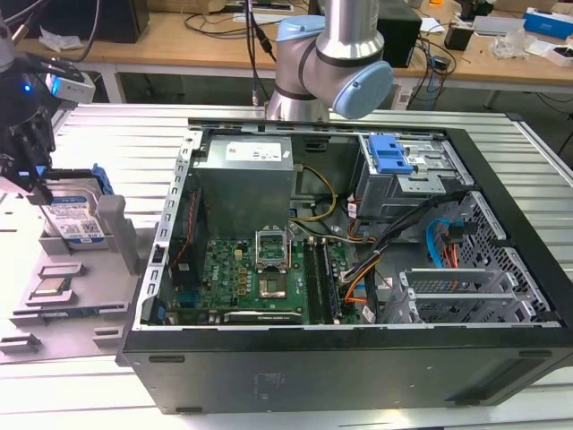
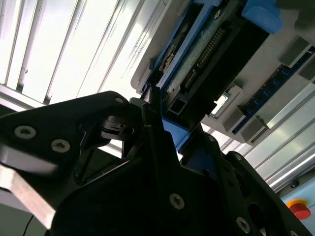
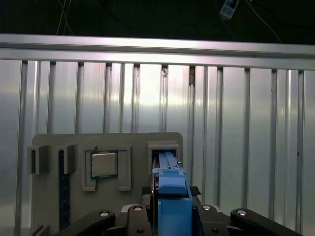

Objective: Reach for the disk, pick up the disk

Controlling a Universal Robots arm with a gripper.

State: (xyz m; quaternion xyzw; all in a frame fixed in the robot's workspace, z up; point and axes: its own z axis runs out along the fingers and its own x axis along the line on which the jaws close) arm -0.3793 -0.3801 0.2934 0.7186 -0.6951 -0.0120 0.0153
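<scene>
The disk point(image 1: 79, 218) stands on edge in a slot of the grey holder point(image 1: 119, 235) at the exterior view's left, its blue-and-white label facing out and its blue bracket along the edges. My gripper point(image 1: 36, 184) comes down on the disk's upper end. In the first wrist view the blue bracket edge of the disk point(image 3: 173, 194) runs from the holder's slot up between my dark fingers point(image 3: 146, 196), which sit tight against both sides. The second wrist view shows the disk's connector edge point(image 2: 197, 64) with a finger point(image 2: 153, 110) pressed on it. The gripper is shut on the disk.
A small square silver chip point(image 3: 104, 164) lies in a recess of the holder beside the disk slot, also seen as the chip point(image 1: 51, 287). The open black computer case point(image 1: 358, 224) stands to the exterior view's right. The arm's base point(image 1: 331, 63) rises behind it. The table is ribbed metal.
</scene>
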